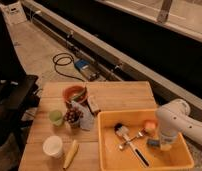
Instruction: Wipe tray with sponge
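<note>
The yellow-orange tray (110, 150) sits on the right end of the wooden table. My gripper (163, 144) reaches down from the white arm into the tray's right side. The small blue-grey sponge (153, 143) shows just left of the gripper's tip, held above the tray floor. A black-handled brush with pale bristles (125, 137) lies in the tray's middle. A small orange-pink ball (150, 126) lies near the far right wall.
On the table left of the tray are an orange-brown bowl (74, 93), a green cup (56, 117), a white cup (53, 146), a banana (70, 153) and a snack packet (86, 120). A cable (63, 62) coils on the floor behind.
</note>
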Controlling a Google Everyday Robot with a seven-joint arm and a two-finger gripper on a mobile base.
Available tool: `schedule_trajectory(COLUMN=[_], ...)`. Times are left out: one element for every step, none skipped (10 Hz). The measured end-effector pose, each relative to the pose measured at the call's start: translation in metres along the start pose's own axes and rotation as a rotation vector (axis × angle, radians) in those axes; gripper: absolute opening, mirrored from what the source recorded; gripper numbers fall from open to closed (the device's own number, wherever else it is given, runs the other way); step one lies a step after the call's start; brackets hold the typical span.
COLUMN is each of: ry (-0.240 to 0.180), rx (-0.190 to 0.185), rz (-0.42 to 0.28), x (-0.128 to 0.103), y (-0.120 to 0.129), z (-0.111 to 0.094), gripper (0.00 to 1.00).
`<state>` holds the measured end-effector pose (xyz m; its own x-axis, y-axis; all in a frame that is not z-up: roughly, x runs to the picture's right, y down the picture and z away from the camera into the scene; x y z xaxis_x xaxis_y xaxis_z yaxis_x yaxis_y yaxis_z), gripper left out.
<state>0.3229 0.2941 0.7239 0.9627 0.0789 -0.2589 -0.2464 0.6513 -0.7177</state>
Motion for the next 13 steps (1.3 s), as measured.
schedule_trajectory(ry=[-0.017, -0.03, -0.041, -0.046, -0.041, -0.033, -0.026, -0.005, 0.005, 0.011, 0.01, 0.003, -0.005], rx=[-0.007, -0.015, -0.029, -0.042, -0.053, -0.057, -0.061, -0.063, -0.064, -0.063, -0.061, -0.062, -0.064], rz=[-0.025, -0.053, -0.079, -0.097, -0.107, -0.1, -0.089, -0.054, -0.038, -0.029, -0.029, -0.03, -0.036], x=[-0.013, -0.025, -0.033, -0.038, -0.04, -0.038, -0.034, -0.017, -0.005, 0.005, 0.009, 0.01, 0.007], y=[0.004, 0.008, 0.015, 0.024, 0.032, 0.033, 0.033, 0.025, 0.019, 0.01, 0.004, 0.0, -0.001], z=[0.0, 0.0, 0.001, 0.001, 0.001, -0.001, 0.0, 0.001, 0.002, 0.002, 0.001, 0.0, -0.001], gripper=[0.0, 0.0, 0.0, 0.0, 0.0, 0.0, 0.0, 0.0, 0.0, 0.0, 0.0, 0.0, 0.0])
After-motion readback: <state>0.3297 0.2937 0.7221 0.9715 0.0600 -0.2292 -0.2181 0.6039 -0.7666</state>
